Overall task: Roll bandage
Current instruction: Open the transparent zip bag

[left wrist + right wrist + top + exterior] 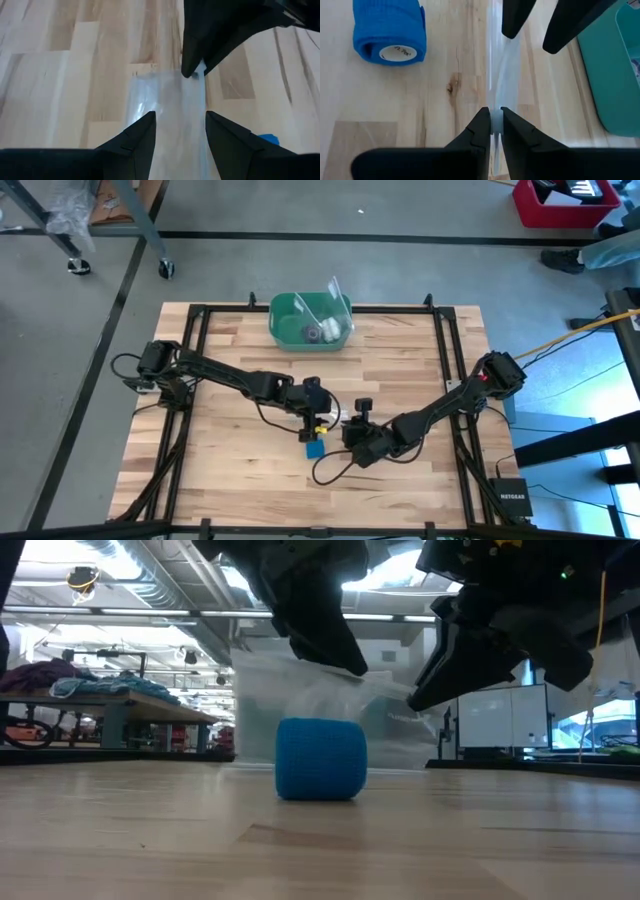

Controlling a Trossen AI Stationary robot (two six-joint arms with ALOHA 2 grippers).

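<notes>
The bandage (390, 32) is a compact bright blue roll lying on its side on the wooden table, also in the low view (320, 758) and the high view (314, 448); no gripper touches it. Just beyond it a clear plastic wrapper (167, 107) is held up by my right gripper (496, 131), which is shut on it. My left gripper (180, 135) is open, one finger on either side of the wrapper. Whether those fingers touch the wrapper I cannot tell. The two grippers face each other at the table's middle (335, 420). My right gripper pinches a thin edge of the clear wrapper (496, 117) between its two fingertips. The fingers slant downward. From the fingers the wrapper runs toward the left gripper, and its lower part (300, 740) reaches down to the table behind the bandage.
A green plastic bin (311, 320) holding a small dark object and a clear sheet stands at the table's far edge; its side shows in the right wrist view (625, 75). Bare wood lies toward the near edge and the left of the table (220, 460).
</notes>
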